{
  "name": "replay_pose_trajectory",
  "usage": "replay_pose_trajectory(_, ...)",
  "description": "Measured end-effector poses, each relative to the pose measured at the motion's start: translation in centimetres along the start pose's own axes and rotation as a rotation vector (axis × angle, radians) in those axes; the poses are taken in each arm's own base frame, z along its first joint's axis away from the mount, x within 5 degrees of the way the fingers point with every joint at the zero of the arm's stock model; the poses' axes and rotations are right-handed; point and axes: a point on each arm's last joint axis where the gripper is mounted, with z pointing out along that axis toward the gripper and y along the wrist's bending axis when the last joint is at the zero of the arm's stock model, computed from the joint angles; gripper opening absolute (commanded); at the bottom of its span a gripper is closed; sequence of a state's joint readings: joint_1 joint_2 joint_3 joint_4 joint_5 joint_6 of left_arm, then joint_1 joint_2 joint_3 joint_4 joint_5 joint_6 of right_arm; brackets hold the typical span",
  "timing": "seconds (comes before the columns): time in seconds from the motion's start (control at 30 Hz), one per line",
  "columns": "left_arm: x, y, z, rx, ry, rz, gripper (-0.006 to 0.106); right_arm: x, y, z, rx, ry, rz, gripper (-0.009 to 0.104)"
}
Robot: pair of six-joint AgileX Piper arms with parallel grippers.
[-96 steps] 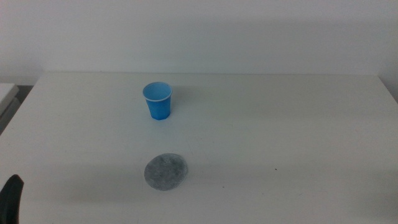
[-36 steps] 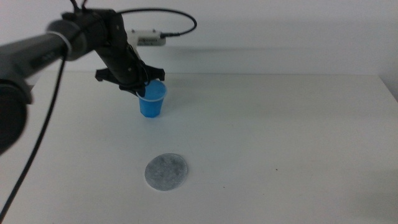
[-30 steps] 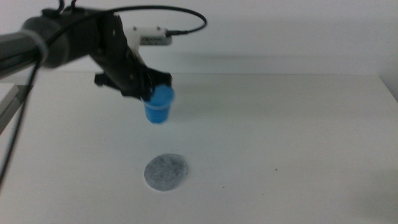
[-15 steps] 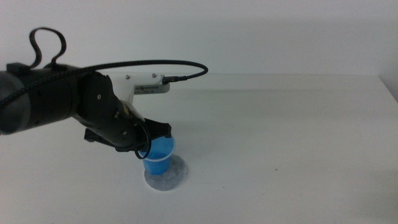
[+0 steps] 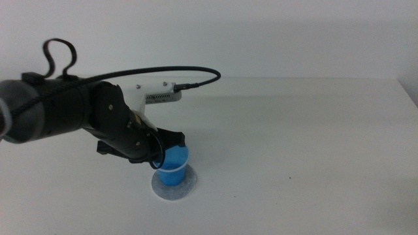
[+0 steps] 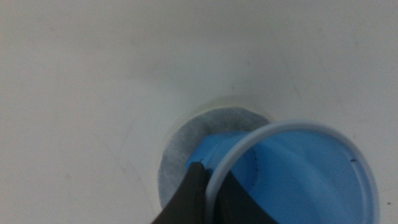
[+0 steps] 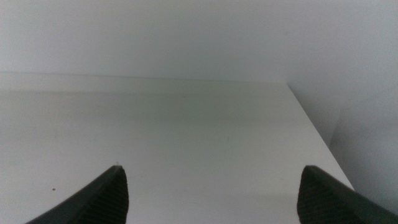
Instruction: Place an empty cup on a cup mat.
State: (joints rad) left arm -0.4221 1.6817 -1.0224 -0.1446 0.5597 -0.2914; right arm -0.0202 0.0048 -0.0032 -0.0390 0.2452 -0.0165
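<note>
The blue cup (image 5: pixel 173 167) stands upright with its base on or just above the grey cup mat (image 5: pixel 187 187), inside the mat's outline. My left gripper (image 5: pixel 161 154) reaches in from the left and is shut on the cup's rim, on the cup's left side. In the left wrist view the dark jaws pinch the pale rim, one inside and one outside the cup (image 6: pixel 292 177), and the mat (image 6: pixel 186 140) shows beneath it. The cup looks empty. My right gripper (image 7: pixel 212 173) is open and empty over bare table, out of the middle view.
The white table (image 5: pixel 307 143) bears nothing else. The left arm's black cable (image 5: pixel 163 67) loops above it. The table's right edge (image 7: pixel 314 134) shows in the right wrist view.
My left gripper took the cup by the rim at the back of the table, carried it toward the front and lowered it over the mat. In the last half second it sank slightly.
</note>
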Motion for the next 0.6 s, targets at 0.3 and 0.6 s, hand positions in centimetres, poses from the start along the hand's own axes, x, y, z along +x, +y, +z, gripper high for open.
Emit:
replay_pose_trajectory(0.3,0.4,0.0,0.6,-0.006,0.035,0.006,0.027,0.0,0.0,0.0,0.0,0.0,0.0,0.093)
replay_pose_trajectory(0.6,-0.2,0.1,-3.5,-0.015,0.024,0.14,0.094,0.0,0.0,0.0,0.0,0.0,0.0,0.093)
